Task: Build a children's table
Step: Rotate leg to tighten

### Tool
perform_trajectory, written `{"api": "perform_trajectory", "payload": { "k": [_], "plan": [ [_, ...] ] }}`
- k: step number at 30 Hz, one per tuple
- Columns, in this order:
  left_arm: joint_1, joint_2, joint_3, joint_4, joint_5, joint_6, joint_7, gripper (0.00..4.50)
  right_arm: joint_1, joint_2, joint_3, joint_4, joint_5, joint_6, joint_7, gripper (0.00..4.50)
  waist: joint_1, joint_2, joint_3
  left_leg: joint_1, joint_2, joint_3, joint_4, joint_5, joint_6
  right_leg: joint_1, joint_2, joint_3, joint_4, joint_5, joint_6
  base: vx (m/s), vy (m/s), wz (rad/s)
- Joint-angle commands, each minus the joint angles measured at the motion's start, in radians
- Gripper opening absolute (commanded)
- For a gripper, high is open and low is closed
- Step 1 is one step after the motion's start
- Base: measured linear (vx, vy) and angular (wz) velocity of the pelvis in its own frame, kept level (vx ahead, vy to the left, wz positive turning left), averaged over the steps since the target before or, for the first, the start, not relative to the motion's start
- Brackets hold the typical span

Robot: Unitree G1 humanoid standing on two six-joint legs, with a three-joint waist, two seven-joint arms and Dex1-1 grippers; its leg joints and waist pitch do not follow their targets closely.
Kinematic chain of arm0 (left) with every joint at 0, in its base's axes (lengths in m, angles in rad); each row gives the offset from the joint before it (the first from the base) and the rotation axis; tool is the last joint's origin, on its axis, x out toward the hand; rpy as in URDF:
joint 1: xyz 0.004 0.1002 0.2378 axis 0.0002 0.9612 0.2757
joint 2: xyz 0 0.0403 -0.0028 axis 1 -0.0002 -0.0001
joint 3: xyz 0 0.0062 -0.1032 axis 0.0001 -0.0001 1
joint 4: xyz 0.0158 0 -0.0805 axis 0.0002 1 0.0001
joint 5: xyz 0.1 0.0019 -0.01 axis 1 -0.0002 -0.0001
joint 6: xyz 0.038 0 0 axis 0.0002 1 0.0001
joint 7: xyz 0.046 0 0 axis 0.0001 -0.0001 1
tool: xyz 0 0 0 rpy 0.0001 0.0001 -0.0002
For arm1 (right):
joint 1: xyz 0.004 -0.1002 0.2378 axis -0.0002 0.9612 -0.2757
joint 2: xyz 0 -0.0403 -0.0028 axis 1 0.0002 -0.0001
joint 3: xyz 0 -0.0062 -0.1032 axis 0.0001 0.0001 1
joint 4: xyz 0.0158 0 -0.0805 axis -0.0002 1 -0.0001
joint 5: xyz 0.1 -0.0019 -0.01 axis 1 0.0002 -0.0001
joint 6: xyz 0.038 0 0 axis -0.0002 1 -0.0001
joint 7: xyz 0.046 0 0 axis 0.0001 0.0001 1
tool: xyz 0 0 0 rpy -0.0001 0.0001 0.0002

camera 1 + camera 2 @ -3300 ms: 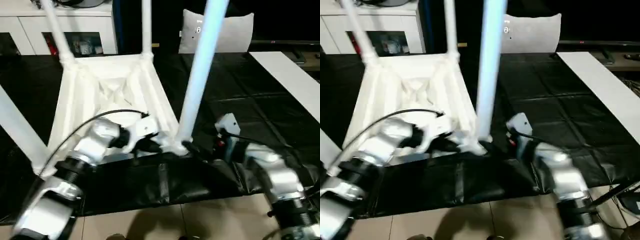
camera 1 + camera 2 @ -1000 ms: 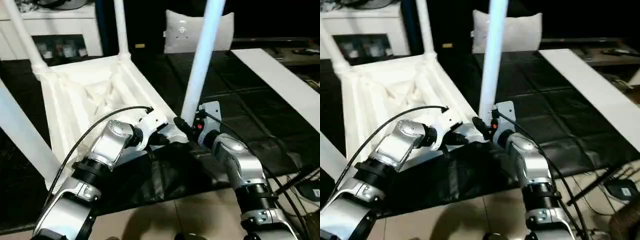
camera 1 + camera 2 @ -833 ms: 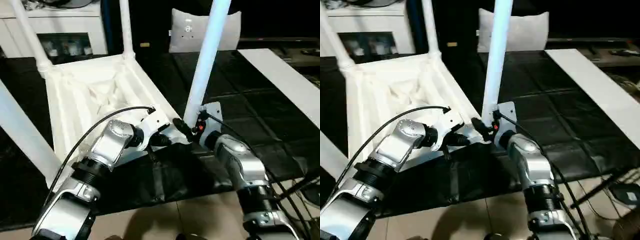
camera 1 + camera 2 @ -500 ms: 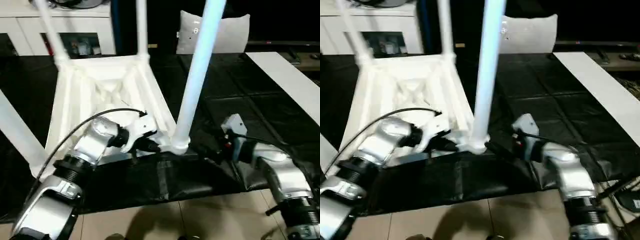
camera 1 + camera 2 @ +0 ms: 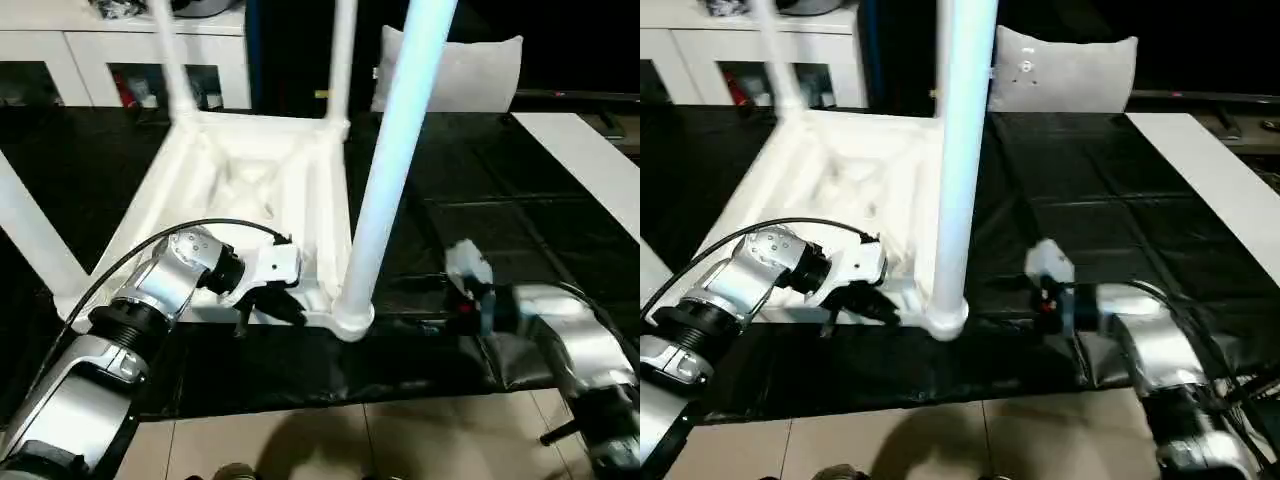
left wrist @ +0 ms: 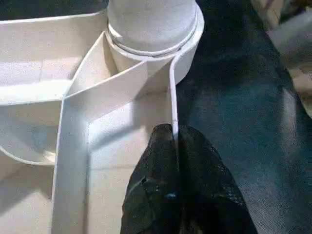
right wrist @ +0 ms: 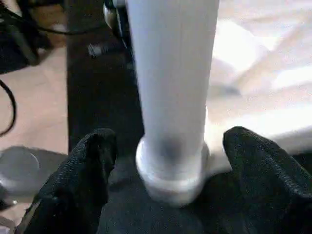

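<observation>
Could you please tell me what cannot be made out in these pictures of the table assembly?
- Near leg: its upper end is cut off by the head views' top edge.
- Table top: the face turned down onto the black sheet is hidden.
- Left gripper: the wrist view's bottom edge crops its fingers.

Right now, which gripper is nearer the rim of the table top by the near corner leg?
Left. The left gripper is clamped on the table top's rim just beside the near leg's socket. The right gripper stands open, off the rim, its fingers either side of that leg.
</observation>
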Motion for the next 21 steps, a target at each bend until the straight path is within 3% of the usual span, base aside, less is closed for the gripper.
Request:
{"api": "perform_trajectory", "payload": {
  "k": [1,3,5,8,14,21],
  "plan": [
    [-0.022,-0.008,-0.039,-0.01,0.008,-0.032,-0.047,0.0,-0.008,-0.002,0.01,0.019,0.0,-0.01,0.014,3.51,-0.003,0.008,-0.081,0.019,0.028,0.003,-0.073,-0.263,0.021,0.052,-0.054,0.044,-0.056,-0.308,-0.212,0.0,0.0,0.0],
    [-0.025,-0.007,-0.04,0.003,0.01,-0.049,-0.053,0.0,-0.031,0.018,0.022,0.058,-0.015,-0.027,0.015,3.39,0.0,0.01,-0.082,0.018,0.028,0.003,-0.073,-0.266,0.018,0.052,-0.055,0.043,-0.055,-0.31,-0.213,0.0,0.0,0.0],
    [-0.032,-0.01,-0.037,0.027,0.016,-0.071,-0.055,0.0,-0.058,0.036,0.029,0.1,-0.01,-0.011,0.035,3.1,0.002,0.004,-0.082,0.017,0.027,0.003,-0.073,-0.268,0.015,0.054,-0.055,0.042,-0.057,-0.328,-0.204,0.0,0.0,0.0],
    [-0.033,-0.008,-0.032,0.032,0.018,-0.074,-0.05,0.0,-0.067,0.041,0.035,0.107,0.004,0.014,0.049,2.86,0.003,0.004,-0.08,0.016,0.027,0.002,-0.074,-0.263,0.015,0.055,-0.055,0.042,-0.056,-0.343,-0.195,0.0,0.0,0.0],
    [-0.026,-0.006,-0.024,0.026,0.004,-0.057,-0.05,0.0,-0.057,0.042,0.046,0.092,0.025,0.046,0.075,2.48,0.005,0.003,-0.081,0.017,0.028,0.003,-0.073,-0.257,0.013,0.054,-0.057,0.043,-0.057,-0.348,-0.191,0.0,0.0,0.0],
    [-0.009,-0.009,-0.014,0.019,-0.008,-0.037,-0.052,0.0,-0.033,0.051,0.05,0.079,0.022,0.055,0.077,1.98,0.007,0.008,-0.081,0.017,0.028,0.003,-0.074,-0.261,0.01,0.054,-0.055,0.043,-0.054,-0.324,-0.2,0.0,0.0,0.0]
  ]
}}
